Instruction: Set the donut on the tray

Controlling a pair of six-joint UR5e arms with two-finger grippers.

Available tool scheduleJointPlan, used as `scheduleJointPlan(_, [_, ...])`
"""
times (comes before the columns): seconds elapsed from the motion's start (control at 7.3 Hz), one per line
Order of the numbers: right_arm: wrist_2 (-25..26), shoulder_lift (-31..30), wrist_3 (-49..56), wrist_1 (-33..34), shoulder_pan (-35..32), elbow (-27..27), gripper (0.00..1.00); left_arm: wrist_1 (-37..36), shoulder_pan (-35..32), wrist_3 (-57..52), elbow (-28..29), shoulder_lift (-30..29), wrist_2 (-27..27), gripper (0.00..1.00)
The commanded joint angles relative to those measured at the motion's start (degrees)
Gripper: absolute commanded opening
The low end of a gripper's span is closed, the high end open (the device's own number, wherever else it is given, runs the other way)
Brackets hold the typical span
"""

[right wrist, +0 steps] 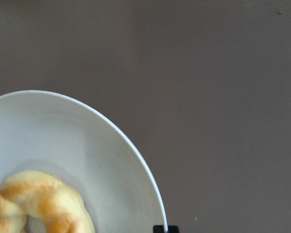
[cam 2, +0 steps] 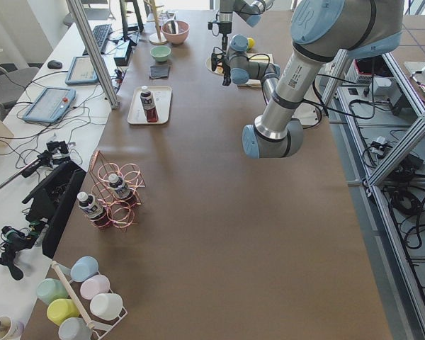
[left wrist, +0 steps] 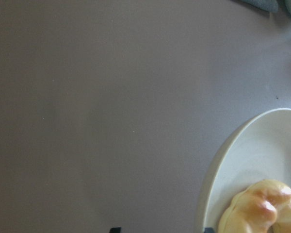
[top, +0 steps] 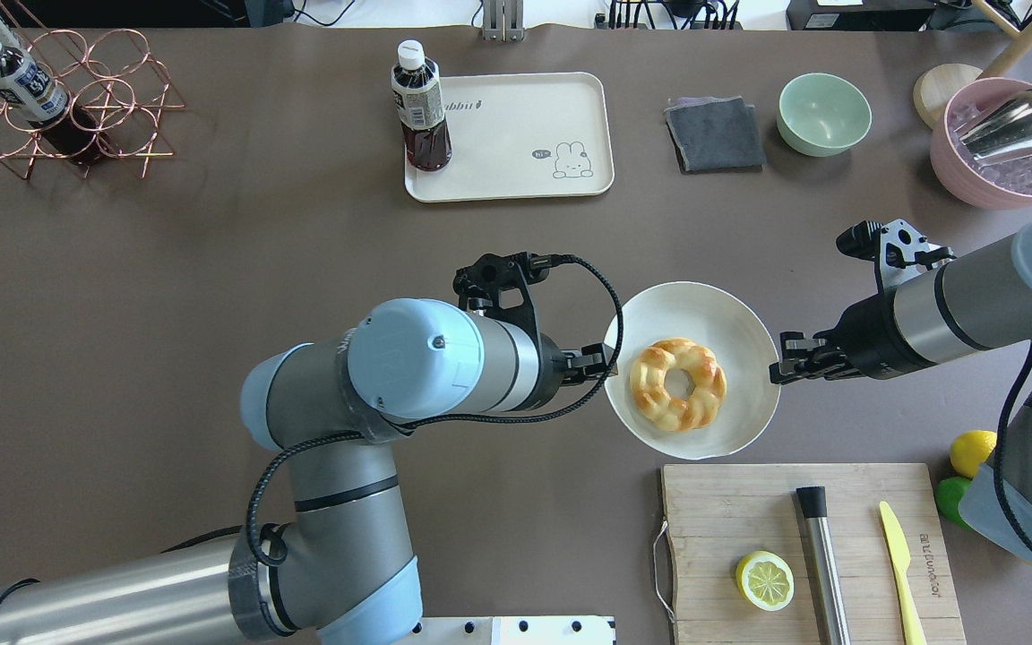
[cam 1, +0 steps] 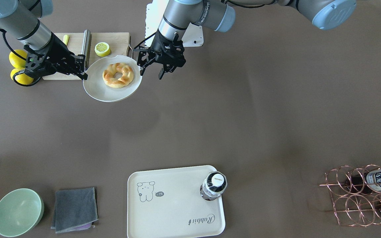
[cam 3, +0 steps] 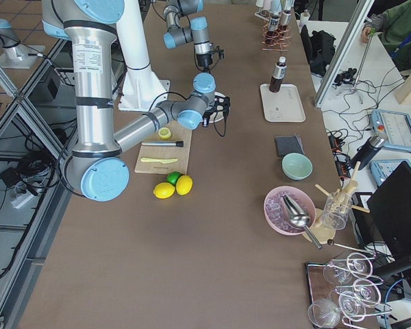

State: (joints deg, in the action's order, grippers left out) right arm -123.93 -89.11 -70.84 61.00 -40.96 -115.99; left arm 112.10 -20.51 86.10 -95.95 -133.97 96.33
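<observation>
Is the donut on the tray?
No: the golden ring-shaped donut lies on the round white plate, apart from the cream rectangular tray.

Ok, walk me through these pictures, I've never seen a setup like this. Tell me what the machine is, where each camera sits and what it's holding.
This is a robot with two arms at a brown table. Two pictures look down from above, one from behind it and one facing it; two come from the table's ends; two from cameras on the wrists. The right end effector is clamped on the rim of a round plate carrying the donut. The left end effector is open beside the opposite rim, holding nothing. Across the table lies the tray with a bottle standing on it. A cutting board with a half lemon sits near the robot.
</observation>
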Motion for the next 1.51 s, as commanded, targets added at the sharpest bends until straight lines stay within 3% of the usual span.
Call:
scheduleJointPlan(0.0, [0.00,0.34,0.00,0.26,0.09,0.85,0.00,0.05,-5.38,-5.84,-8.34,9.30,7.24,0.98])
scheduleJointPlan(0.27, [0.18,2.52,-0.09,1.05,-1.83,4.53,0.00,0.22,-10.75,-12.40,-13.81,17.83,12.73,0.98])
scheduleJointPlan(0.41, [0.09,7.32,-0.18,6.97,-3.41,6.55,0.00,1.01,-13.47,-16.01,-14.35,20.83,14.57,0.98])
scheduleJointPlan(0.68, [0.09,23.02,-0.44,22.52,-5.88,13.56,0.00,6.18,-17.43,-19.72,-13.48,26.02,19.05,0.98])
scheduleJointPlan(0.96, [0.18,34.73,-2.98,24.00,-8.16,26.62,0.00,6.55,-21.83,-26.39,-13.47,29.37,22.66,0.98])
scheduleJointPlan(1.37, [0.35,50.39,-7.11,21.55,-9.93,48.16,0.00,8.66,-22.90,-27.39,-13.39,31.14,22.77,0.98])
